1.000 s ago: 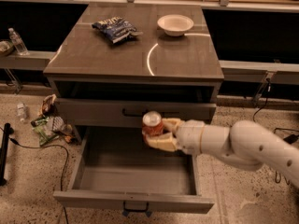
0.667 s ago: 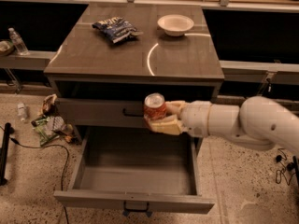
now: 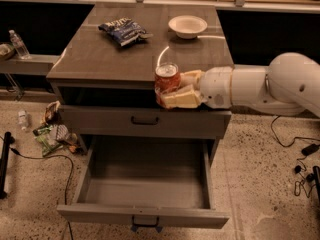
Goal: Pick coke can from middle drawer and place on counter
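Camera view: gripper (image 3: 170,90) pinching coke can (image 3: 166,76), long axis near vertical, frame centre, at counter (image 3: 100,59) front edge; bare counter surface just beyond, toward frame top

Dark blue chip bag (image 3: 122,30) lying back-left and a white bowl (image 3: 187,25) back-right on the counter (image 3: 100,59), both well behind the gripper (image 3: 170,88) at its front edge, closed upper panel (image 3: 100,121) with a black handle (image 3: 145,120) below, clear water bottle (image 3: 19,44) on the left ledge (image 3: 35,63), crumpled wrappers (image 3: 52,129) and black cables (image 3: 300,159) on the speckled floor (image 3: 265,194).
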